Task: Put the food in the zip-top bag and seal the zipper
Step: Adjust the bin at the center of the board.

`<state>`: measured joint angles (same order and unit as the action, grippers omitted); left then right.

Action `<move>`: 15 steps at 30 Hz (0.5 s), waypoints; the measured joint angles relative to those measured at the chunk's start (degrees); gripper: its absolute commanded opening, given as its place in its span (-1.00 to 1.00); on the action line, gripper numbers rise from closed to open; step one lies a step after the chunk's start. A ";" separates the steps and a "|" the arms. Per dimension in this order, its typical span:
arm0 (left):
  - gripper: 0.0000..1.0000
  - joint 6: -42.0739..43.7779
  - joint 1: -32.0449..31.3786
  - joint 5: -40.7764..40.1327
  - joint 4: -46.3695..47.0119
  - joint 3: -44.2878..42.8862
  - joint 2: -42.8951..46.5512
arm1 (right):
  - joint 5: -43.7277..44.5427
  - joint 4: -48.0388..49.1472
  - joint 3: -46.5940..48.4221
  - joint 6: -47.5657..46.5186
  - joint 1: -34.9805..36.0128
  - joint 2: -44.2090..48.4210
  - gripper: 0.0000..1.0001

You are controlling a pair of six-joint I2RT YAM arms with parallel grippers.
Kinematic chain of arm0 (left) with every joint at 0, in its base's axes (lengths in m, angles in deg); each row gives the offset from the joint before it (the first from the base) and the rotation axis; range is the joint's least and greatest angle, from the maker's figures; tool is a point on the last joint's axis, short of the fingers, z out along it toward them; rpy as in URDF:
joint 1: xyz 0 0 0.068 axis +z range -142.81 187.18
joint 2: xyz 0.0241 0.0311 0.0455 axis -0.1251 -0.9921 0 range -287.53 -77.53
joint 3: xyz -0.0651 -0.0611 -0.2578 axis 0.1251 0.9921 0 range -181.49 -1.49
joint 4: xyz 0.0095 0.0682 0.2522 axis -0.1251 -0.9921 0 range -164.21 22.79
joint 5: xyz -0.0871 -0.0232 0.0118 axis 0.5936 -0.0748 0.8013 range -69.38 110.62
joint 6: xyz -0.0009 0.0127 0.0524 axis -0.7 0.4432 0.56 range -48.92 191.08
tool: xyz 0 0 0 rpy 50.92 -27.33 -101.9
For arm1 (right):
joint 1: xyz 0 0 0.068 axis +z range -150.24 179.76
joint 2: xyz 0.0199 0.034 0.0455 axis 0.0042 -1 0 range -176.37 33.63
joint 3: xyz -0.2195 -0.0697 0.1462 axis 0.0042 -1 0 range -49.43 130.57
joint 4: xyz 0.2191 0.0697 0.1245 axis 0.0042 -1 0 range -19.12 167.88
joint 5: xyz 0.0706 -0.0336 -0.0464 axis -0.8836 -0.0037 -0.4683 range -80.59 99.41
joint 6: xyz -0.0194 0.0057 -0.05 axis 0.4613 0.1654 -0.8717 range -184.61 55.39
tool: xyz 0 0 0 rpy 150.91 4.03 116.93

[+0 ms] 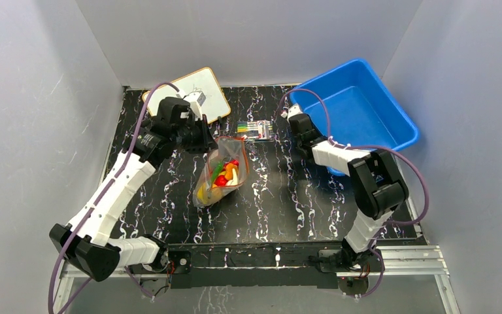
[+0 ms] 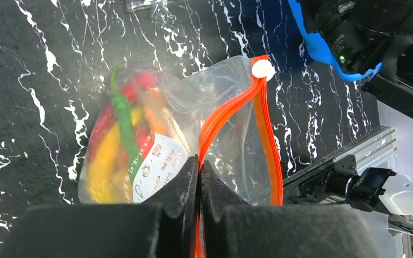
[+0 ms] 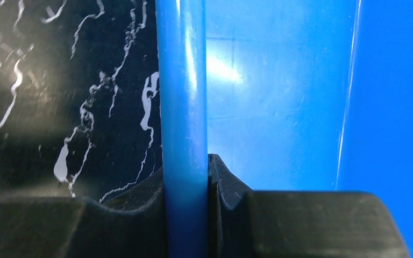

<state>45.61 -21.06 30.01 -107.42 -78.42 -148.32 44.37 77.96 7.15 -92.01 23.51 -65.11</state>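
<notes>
The zip-top bag (image 1: 222,171) (image 2: 231,123) is held up mid-table, a clear pouch with the food (image 1: 221,178) (image 2: 118,140) inside: yellow, red and green pieces behind a white label. Its orange-red zipper (image 2: 215,121) gapes, the two strips apart, with a white slider (image 2: 262,69) at the far end. My left gripper (image 1: 210,140) (image 2: 199,164) is shut on one zipper strip at the bag's mouth. My right gripper (image 1: 294,111) (image 3: 187,165) is shut on the rim (image 3: 182,80) of the blue tub (image 1: 356,108).
A pack of coloured markers (image 1: 256,129) lies just behind the bag. A small whiteboard (image 1: 212,88) sits at the back left, partly under my left arm. The blue tub fills the back right corner. Grey walls close in three sides.
</notes>
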 measured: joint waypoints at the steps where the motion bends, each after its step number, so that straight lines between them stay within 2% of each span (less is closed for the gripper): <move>1: -1.00 0.17 0.00 -0.07 -0.35 -0.85 -0.28 | 0.85 -0.59 1.03 1.27 0.00 -0.72 -0.69; 4: -1.00 0.59 0.00 -0.28 -0.76 -2.64 -1.05 | 4.66 -4.79 7.61 7.02 -0.02 -5.31 -0.67; 9: -1.00 0.85 0.00 -0.37 -1.36 -3.28 -2.14 | 8.44 -12.72 18.86 17.90 -0.31 -12.63 -0.49; 11: -1.00 0.83 0.00 -0.35 -2.05 -3.67 -2.75 | 9.42 -15.17 22.58 23.32 -0.22 -14.80 -0.40; 15: -1.00 1.22 0.00 -0.66 -2.51 -4.57 -3.32 | 9.01 -19.28 30.88 31.82 -0.46 -18.03 -0.07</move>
<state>46.83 -21.06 29.35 -109.93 -82.99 -151.64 53.37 58.68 38.03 -60.18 23.05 -83.15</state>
